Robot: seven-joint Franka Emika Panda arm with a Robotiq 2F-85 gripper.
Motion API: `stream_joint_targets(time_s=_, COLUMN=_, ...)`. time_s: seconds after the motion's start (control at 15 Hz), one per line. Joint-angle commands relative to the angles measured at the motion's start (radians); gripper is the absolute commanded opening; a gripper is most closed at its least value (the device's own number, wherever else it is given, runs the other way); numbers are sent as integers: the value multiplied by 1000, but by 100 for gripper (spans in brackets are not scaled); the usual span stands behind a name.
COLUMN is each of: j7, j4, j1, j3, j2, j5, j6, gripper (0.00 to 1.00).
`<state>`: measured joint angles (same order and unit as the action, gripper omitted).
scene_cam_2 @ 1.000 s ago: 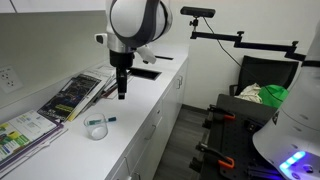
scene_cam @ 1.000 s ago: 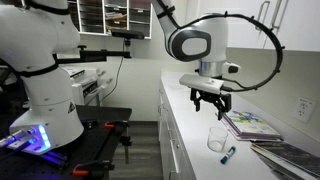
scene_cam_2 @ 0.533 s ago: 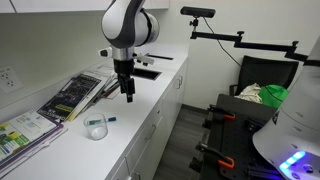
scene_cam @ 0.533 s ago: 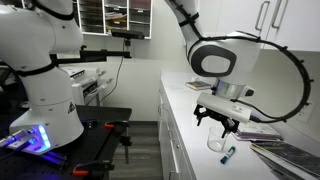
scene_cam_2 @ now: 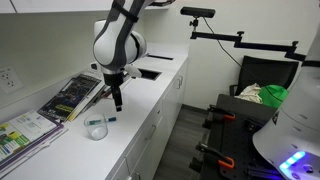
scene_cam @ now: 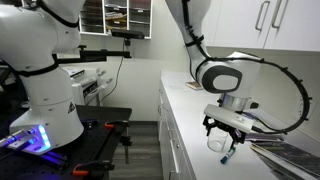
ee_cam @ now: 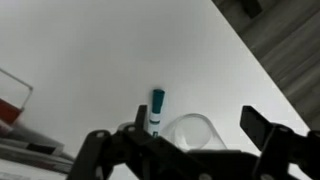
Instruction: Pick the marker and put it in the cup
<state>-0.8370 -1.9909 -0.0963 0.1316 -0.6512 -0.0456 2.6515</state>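
Wrist view, pincer spread wide (holding nothing), marker on counter below, beside cup

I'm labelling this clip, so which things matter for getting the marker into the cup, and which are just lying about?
Job in hand: the marker, the cup beside it, the open gripper above them.
Lying about: the magazines, the wall socket.
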Motion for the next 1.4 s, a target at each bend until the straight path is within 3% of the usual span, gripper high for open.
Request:
stream_joint_targets(time_s=0.0, j7=140, j4=69, j1=55, j3=-54, j2=-79, j5=-98, j6=82, gripper=100)
stream_joint_targets(time_s=0.27, j7=241, j4=147, j1=71, j3=-73, j2=-177, j5=-193, j6=124, gripper=100)
stream_joint_targets(time_s=0.6, j7=235, j4=266, j1=53, j3=-42, j2=-277, j5=-221, j6=85, gripper=100)
stream_joint_targets(time_s=0.73, j7=231, j4=302, j1=49, j3=-36, j2=-305, j5=-221, j6=76, gripper=89)
stream_joint_targets(time_s=0.87, j7=229, j4=333, j1=52, j3=-34, j2=-331, j5=-222, j6=62, gripper=85)
stream_joint_targets(time_s=0.93, j7=226, j4=345, j1=51, j3=-31, j2=-341, j5=-222, j6=52, gripper=75)
stream_joint_targets(time_s=1.13, j7=227, j4=376, j1=59, j3=-33, j2=-368, j5=-227, j6=23, gripper=57)
stream_joint_targets(time_s=1.2, j7=227, j4=384, j1=60, j3=-34, j2=-375, j5=-229, j6=19, gripper=43)
stream_joint_targets(time_s=1.33, j7=220, j4=386, j1=49, j3=-20, j2=-375, j5=-223, j6=19, gripper=28)
